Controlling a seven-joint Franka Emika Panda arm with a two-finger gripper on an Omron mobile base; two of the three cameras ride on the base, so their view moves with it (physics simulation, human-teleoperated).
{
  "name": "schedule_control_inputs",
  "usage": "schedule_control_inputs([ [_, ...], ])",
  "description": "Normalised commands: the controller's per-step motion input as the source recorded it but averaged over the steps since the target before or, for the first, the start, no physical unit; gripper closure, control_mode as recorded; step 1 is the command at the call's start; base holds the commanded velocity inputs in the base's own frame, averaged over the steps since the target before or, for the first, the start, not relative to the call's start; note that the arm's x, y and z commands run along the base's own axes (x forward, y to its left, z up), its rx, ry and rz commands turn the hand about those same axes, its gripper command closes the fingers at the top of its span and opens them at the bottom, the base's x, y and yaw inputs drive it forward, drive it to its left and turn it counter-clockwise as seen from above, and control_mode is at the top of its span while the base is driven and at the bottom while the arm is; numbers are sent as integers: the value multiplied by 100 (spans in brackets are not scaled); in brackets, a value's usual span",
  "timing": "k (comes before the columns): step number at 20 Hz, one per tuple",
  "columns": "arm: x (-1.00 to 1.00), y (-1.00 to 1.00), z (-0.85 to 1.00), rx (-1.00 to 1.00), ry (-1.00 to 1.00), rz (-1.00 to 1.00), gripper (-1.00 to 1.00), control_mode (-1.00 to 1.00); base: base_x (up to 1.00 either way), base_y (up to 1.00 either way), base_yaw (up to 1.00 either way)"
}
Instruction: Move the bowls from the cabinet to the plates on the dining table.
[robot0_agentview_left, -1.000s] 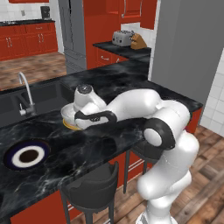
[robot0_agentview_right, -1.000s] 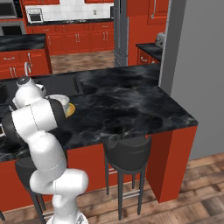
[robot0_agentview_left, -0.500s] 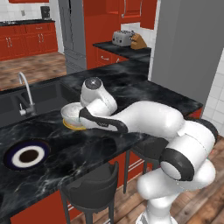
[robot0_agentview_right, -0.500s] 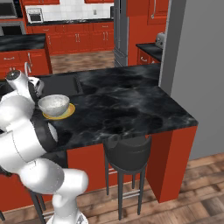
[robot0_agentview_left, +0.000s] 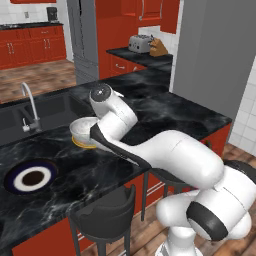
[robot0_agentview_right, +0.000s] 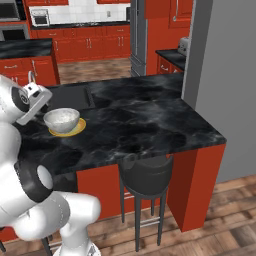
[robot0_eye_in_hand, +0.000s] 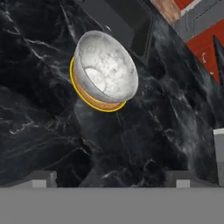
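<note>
Left base view: the grey speckled bowl (robot0_agentview_left: 82, 131) sits on the yellow-orange plate (robot0_agentview_left: 80, 144) on the black marble counter (robot0_agentview_left: 165, 107), beside the sink (robot0_agentview_left: 47, 110); the blue-rimmed plate (robot0_agentview_left: 31, 177) lies apart, bare

Right base view: same bowl (robot0_agentview_right: 61, 119) on its plate (robot0_agentview_right: 75, 130)

Hand view: claw (robot0_eye_in_hand: 113, 177) released, jaws wide apart, above the bowl (robot0_eye_in_hand: 107, 68), grasping nothing

Below my fingers I see a pale grey speckled bowl (robot0_eye_in_hand: 106, 72) on a yellow-orange plate (robot0_eye_in_hand: 89, 98), on the black, white-veined dining table (robot0_eye_in_hand: 39, 127).
</note>
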Motion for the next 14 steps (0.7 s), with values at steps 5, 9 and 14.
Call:
schedule_control_inputs([
  [5,-40,-39,30,22,0,-37,-100,-100,0,0,0],
  [9,-49,-41,31,34,0,-25,-100,-100,0,0,0],
  [14,-55,-51,18,38,0,-19,-100,-100,0,0,0],
])
